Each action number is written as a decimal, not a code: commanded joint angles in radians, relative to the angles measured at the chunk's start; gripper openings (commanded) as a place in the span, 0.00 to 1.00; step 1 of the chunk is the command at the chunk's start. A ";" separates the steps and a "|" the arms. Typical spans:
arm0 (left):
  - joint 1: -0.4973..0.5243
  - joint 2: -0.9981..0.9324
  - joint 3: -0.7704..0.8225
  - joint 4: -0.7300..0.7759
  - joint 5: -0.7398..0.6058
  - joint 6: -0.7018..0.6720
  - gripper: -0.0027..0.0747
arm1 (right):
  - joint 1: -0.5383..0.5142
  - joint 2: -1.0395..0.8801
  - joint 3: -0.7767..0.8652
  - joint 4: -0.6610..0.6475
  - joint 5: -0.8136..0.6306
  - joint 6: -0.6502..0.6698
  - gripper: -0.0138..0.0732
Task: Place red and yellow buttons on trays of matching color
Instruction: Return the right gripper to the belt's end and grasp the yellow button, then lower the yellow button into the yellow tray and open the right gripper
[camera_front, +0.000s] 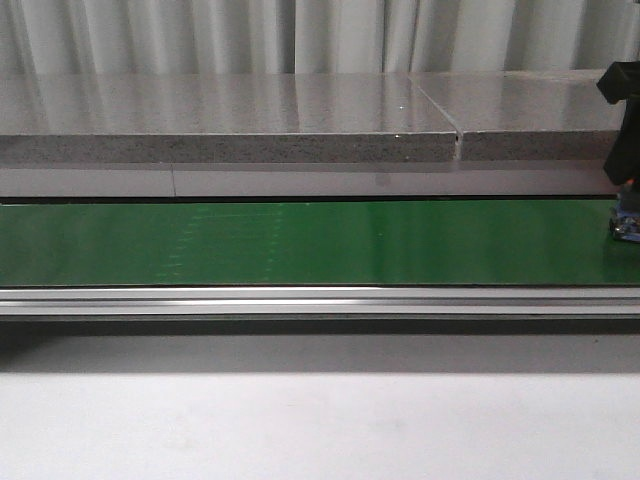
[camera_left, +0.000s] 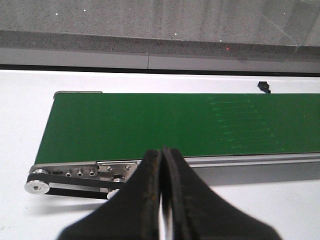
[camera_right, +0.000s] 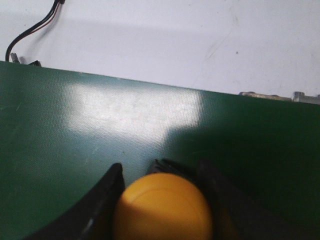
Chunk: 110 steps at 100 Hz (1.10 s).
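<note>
Leftward, the left fingers (camera_left: 162, 165) are seen pressed together, empty, near the green belt's (camera_front: 300, 243) roller end on the white surface (camera_front: 320, 425). Rightward, the yellow button (camera_right: 162, 207) is clasped between the right fingers (camera_right: 107, 195) over the belt, before grey curtains (camera_front: 300, 35).

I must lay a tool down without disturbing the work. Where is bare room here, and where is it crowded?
The white table in front of the conveyor rail is bare. The green belt is bare along its left and middle. Its right end is crowded: the right gripper holds a yellow button there.
</note>
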 joint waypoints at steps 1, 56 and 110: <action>-0.006 0.011 -0.024 -0.016 -0.068 0.001 0.01 | -0.002 -0.036 -0.031 0.022 -0.022 0.011 0.40; -0.006 0.011 -0.024 -0.016 -0.068 0.001 0.01 | -0.288 -0.287 -0.030 0.021 0.049 0.129 0.40; -0.006 0.011 -0.024 -0.016 -0.068 0.001 0.01 | -0.821 -0.308 -0.027 0.021 -0.109 0.260 0.40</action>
